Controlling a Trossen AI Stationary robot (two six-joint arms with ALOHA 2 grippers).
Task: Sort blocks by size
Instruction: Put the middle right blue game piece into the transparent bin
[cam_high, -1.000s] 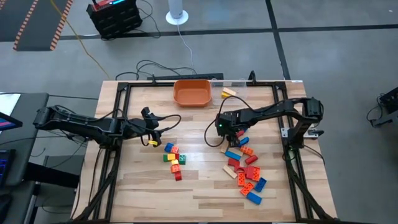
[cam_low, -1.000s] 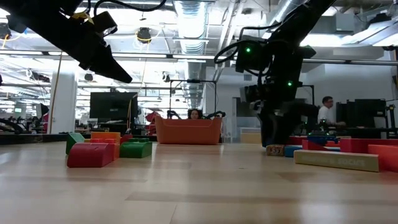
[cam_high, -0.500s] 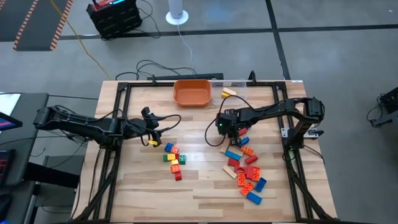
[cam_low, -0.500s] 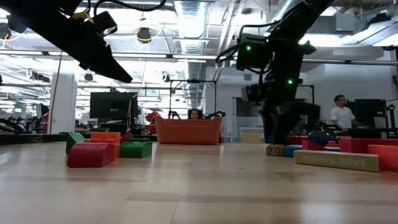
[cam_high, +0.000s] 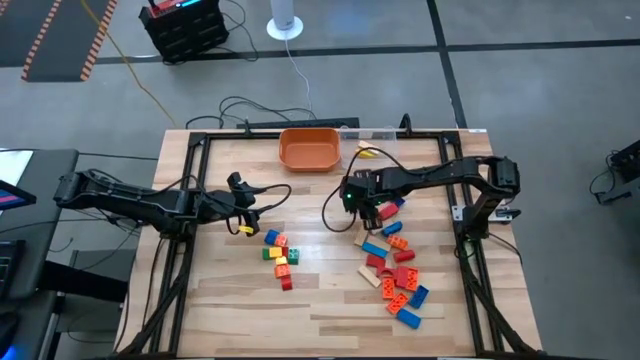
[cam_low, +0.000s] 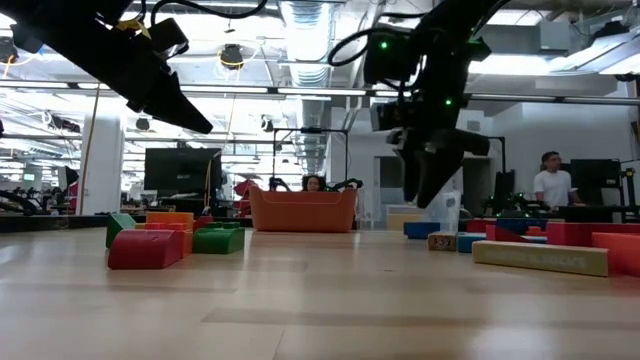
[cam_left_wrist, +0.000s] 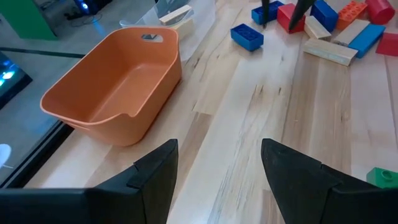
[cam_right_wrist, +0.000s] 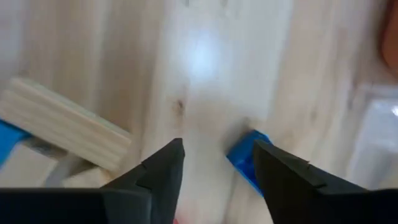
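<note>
Sorting stood partway done. Small blocks (cam_high: 279, 256) in red, yellow, green and orange lay grouped left of the surface's (cam_high: 320, 320) middle, while longer blocks (cam_high: 398, 278) in blue, red, orange and tan trailed from the middle toward the right front corner. The right tool (cam_high: 366, 208) hung above the rear end of that trail, fingers spread and gripping nothing; its wrist camera showed a blue block (cam_right_wrist: 244, 160) just beside one finger and a tan wooden block (cam_right_wrist: 59, 130) off to the other side. The left tool (cam_high: 243, 212) waited left of the middle, near the small group, its fingers apart and empty, facing the orange tub (cam_left_wrist: 115, 84) at the rear edge. By my reading, the step in hand was choosing the next piece. The following move would call for centring the spread fingers over that blue block, descending, and closing before carrying it to the matching pile.
</note>
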